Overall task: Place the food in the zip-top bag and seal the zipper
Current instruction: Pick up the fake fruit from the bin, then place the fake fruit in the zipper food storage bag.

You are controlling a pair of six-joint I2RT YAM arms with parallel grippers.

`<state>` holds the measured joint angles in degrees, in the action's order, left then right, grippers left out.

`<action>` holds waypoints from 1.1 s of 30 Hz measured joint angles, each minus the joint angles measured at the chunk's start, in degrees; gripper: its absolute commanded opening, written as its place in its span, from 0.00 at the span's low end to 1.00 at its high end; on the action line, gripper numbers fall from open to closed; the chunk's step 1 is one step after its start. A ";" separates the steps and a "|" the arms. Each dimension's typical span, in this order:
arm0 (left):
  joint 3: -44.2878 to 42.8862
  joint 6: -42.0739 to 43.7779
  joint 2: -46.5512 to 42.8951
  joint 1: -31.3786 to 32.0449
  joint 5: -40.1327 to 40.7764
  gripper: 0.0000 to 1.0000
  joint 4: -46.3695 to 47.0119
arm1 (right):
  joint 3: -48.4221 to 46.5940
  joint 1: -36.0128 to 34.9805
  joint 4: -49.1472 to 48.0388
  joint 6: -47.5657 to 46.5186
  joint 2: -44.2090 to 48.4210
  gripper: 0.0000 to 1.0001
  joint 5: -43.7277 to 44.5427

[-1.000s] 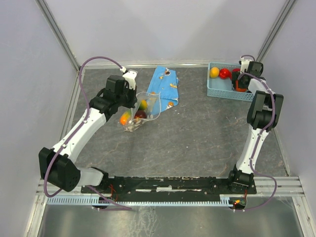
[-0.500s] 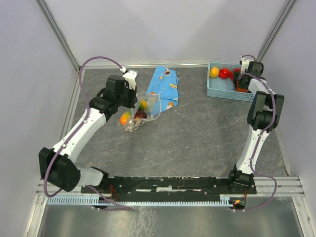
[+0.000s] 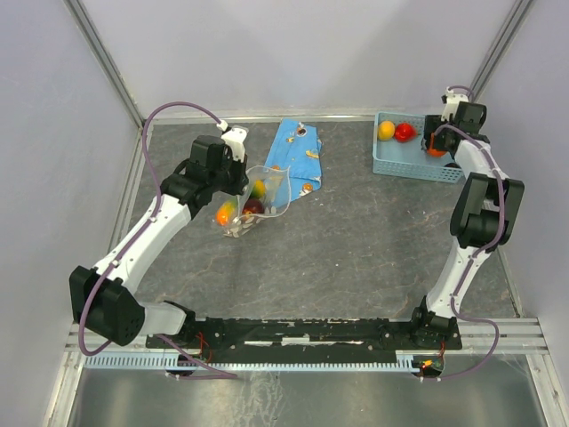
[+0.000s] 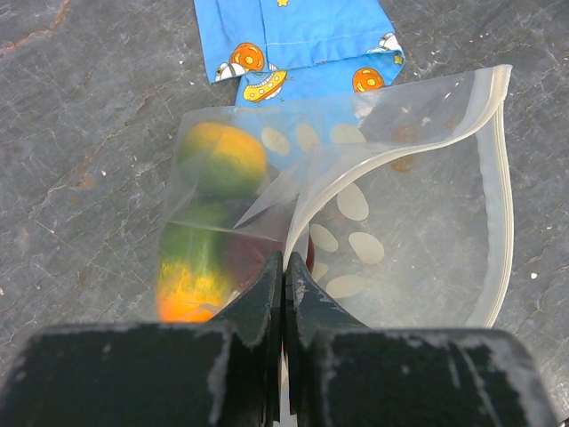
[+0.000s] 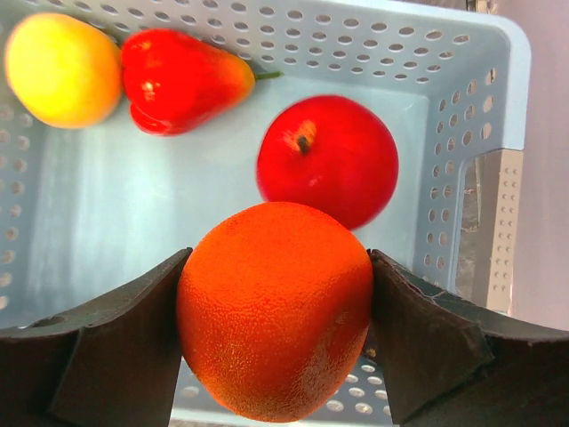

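My left gripper [image 4: 284, 271] [image 3: 238, 185] is shut on the near edge of the clear polka-dot zip-top bag [image 4: 400, 222] [image 3: 267, 191] and holds its mouth open. The whitish zipper [image 4: 500, 196] runs along the mouth's right rim. Several fruits, yellow-green [image 4: 222, 160], green-orange [image 4: 191, 276] and a dark one, sit in the bag. My right gripper [image 5: 277, 311] [image 3: 437, 142] is shut on an orange fruit [image 5: 276, 307] and holds it over the light-blue basket [image 5: 480, 107] [image 3: 400, 165]. A red apple [image 5: 327, 160], a red pear-shaped fruit [image 5: 182, 80] and a yellow fruit [image 5: 60, 69] lie in the basket.
A flat blue wrapper with orange prints [image 3: 293, 156] [image 4: 293, 36] lies behind the bag. Grey enclosure walls stand close at the left, back and right. The basket sits in the back right corner beside the wall.
My right gripper has risen from the basket floor with the orange fruit in it, and the arm has swung toward the back right. The left arm and bag have not moved.
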<state>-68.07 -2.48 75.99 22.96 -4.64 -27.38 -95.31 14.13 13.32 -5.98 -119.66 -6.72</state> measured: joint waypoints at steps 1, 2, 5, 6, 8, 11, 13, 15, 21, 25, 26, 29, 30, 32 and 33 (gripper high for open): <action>0.00 -0.02 -0.02 0.00 -0.07 0.03 0.00 | 0.48 -0.11 -0.22 0.55 0.87 0.44 -0.39; 0.00 -0.02 -0.04 0.00 -0.17 0.03 0.00 | 1.09 -0.17 -0.52 1.22 1.90 0.44 -0.81; 0.00 -0.04 -0.09 0.00 -0.42 0.03 0.00 | 3.26 -0.68 -1.01 2.99 4.96 0.44 -1.46; 0.00 -0.04 -0.13 0.00 -0.46 0.03 0.00 | 4.31 -0.96 -1.25 3.69 6.32 0.44 -1.75; 0.00 -0.04 -0.24 0.00 -0.48 0.03 0.00 | 6.05 -1.73 -1.75 4.85 8.59 0.44 -2.08; 0.00 -0.04 -0.33 0.00 -0.55 0.03 0.02 | 10.10 -3.87 -3.21 7.17 13.22 0.44 -2.47; 0.00 -0.07 -0.33 0.00 -0.61 0.03 0.00 | 13.42 -5.53 -4.31 8.50 16.52 0.44 -2.73; 0.00 -0.07 -0.37 0.00 -0.74 0.03 0.02 | 16.76 -7.61 -5.35 10.01 19.89 0.44 -3.17; 0.00 -0.15 -0.50 0.00 -1.55 0.03 0.02 | 22.08 -13.51 -5.55 12.41 26.62 0.44 -3.61; 0.00 -1.31 -0.81 0.00 -1.62 0.03 0.04 | 24.94 -17.31 -5.57 13.86 31.30 0.44 -3.89; 0.00 -1.66 -0.87 0.00 -1.64 0.03 0.04 | 25.73 -18.38 -5.57 14.34 32.74 0.44 -4.00; 0.00 -2.16 -0.98 0.00 -1.70 0.03 0.04 | 27.74 -21.35 -5.92 15.82 36.70 0.44 -4.57; 0.00 -2.19 -0.98 0.00 -1.73 0.03 0.04 | 28.37 -22.12 -6.08 16.31 37.86 0.44 -4.81; 0.00 -2.19 -0.98 0.00 -1.73 0.03 0.04 | 30.14 -24.37 -6.99 17.68 40.54 0.44 -5.27; 0.00 -2.19 -0.98 0.00 -1.73 0.03 0.04 | 31.04 -25.53 -7.61 18.45 41.88 0.44 -5.44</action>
<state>-68.07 -4.67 75.00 22.96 -6.37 -27.33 -64.27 -11.40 5.72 12.47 -77.78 -12.16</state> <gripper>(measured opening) 0.043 0.801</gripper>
